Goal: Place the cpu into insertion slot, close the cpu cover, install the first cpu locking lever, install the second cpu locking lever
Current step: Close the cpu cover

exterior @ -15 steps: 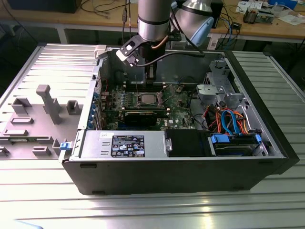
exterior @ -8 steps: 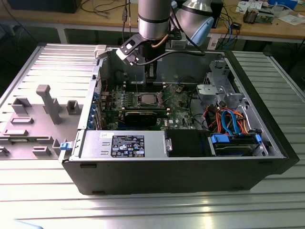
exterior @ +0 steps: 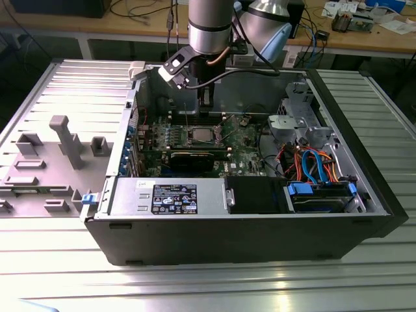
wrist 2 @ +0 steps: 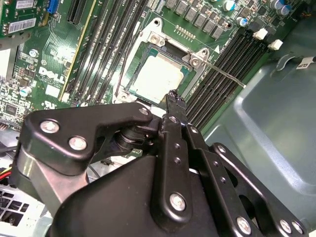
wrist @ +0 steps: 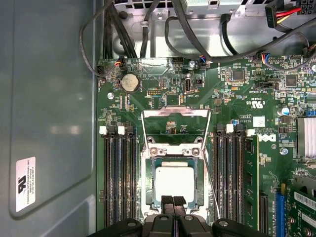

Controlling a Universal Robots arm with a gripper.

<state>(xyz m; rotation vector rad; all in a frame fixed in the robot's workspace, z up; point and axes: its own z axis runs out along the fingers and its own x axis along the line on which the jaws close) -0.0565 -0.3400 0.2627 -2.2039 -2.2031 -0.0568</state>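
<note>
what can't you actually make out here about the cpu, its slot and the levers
- First wrist view: the pincer covers the near edge of the cpu and insertion slot, and the end of one locking lever runs behind it.
- Second wrist view: the pincer's body hides the slot's near corner.
- Exterior view: the cpu is too small to judge its seating.

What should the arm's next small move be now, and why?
Probably carry the shut fingers across the cpu toward the cpu cover. The cpu already lies flat in the insertion slot, while the cover is swung open on the far side of the slot from the fingers, so closing it looks like the step due.
</note>
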